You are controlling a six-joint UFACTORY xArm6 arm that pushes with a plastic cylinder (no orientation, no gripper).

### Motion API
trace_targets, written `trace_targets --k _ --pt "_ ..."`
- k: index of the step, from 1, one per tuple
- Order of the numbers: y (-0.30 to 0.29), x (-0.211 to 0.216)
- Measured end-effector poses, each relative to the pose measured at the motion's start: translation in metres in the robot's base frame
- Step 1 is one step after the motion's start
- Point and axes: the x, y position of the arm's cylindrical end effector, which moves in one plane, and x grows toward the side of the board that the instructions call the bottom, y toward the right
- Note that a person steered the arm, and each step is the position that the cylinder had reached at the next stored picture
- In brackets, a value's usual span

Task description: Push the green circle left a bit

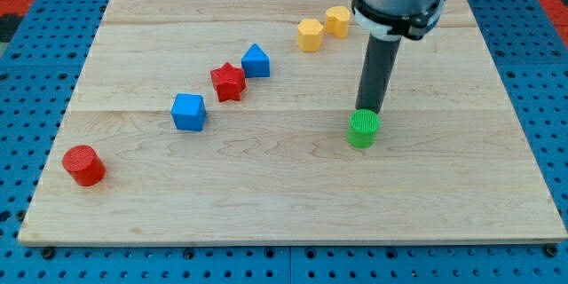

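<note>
My tip (367, 110) rests at the far edge of the green circular plastic block (363, 129), right of centre on the wooden board (284, 195). No jaws: bare rod. Red star block (228, 81) sits left of centre.

The rod is standing upright over the bench (426, 222), its tip (368, 111) sitting right at the top edge of the green circle (363, 130). Toward the view's left, a red star (228, 81), two blue blocks and a red cylinder (83, 164) are lying well apart from it.
</note>
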Motion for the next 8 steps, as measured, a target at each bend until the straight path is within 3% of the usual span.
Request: trace_targets --k 2,3,6,7,8 --pt "0.014 0.046" --pt "0.046 0.046" --pt "0.038 0.046" --pt "0.078 0.050" --pt "0.078 0.078"
